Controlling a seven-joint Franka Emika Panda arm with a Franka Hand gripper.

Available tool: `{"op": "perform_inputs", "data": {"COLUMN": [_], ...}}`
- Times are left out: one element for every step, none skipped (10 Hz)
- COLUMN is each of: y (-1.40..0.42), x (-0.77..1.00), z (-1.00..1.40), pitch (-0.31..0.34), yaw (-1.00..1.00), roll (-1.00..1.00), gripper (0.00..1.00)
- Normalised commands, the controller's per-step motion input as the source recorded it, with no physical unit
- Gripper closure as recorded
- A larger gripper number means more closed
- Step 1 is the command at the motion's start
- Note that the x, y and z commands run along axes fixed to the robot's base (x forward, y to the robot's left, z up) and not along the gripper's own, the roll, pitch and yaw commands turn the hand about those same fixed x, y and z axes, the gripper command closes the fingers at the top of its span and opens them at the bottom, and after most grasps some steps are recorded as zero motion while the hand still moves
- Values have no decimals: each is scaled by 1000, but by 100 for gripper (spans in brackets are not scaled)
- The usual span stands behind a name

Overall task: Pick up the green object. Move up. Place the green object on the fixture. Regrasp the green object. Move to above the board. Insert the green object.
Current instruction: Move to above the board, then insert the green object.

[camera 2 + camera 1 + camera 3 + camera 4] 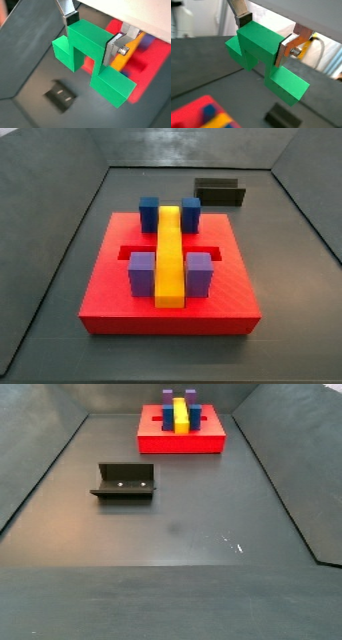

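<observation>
In both wrist views my gripper is shut on the raised middle of the green object, one silver finger on each side. The bridge-shaped piece hangs in the air, its two lower ends pointing down. Far below it lie the dark fixture and the red board. Both side views show the fixture and the board on the floor. Neither the gripper nor the green object appears in them.
The board carries a long yellow bar, two blue blocks and two purple blocks. Dark sloping walls enclose the grey floor on all sides.
</observation>
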Motion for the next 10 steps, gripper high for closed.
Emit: {"op": "perform_inputs", "data": {"y": [-517, -211, -70, 7, 19, 24, 25, 14, -6, -57], "x": [-507, -237, -136, -90, -80, -74, -62, -44, 0, 0], "z": [90, 40, 30, 3, 15, 0, -2, 4, -20, -143], "pitch": [44, 36, 18, -19, -40, -58, -58, -46, 0, -27], "yaw": [129, 118, 113, 100, 72, 39, 25, 7, 0, 0], "roll": [-1000, -1000, -1000, -1000, -803, -508, -392, -222, 0, -14], "gripper": [100, 100, 100, 100, 100, 100, 100, 100, 100, 100]}}
